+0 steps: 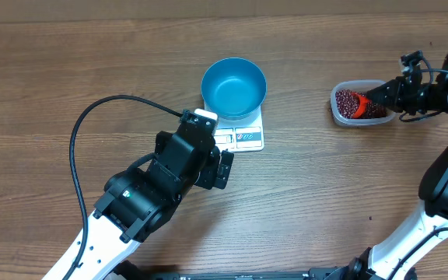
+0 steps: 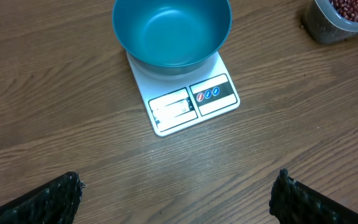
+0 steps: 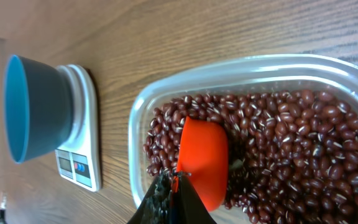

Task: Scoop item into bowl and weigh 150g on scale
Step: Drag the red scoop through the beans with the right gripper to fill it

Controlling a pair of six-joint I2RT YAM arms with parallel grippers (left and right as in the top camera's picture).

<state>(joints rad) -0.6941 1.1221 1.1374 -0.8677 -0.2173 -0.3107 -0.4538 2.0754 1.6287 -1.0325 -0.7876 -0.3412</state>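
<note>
The right hand point(image 3: 171, 198) was clamped shut on the handle of an orange scoop point(image 3: 202, 158), whose blade lay pressed into the beans point(image 3: 291, 130) in the clear tub point(image 3: 135, 124). To do this step well, the scoop should probably dig deep, then lift out level so nothing spilled over the table point(image 1: 325, 202). A modest load would make the target weight easier to approach. The tub was well filled. The blue bowl point(image 1: 234, 85) sat empty on the white scale point(image 1: 247, 138), well apart from the tub. The left hand point(image 2: 179, 198) hung wide open near the scale, holding nothing.
</note>
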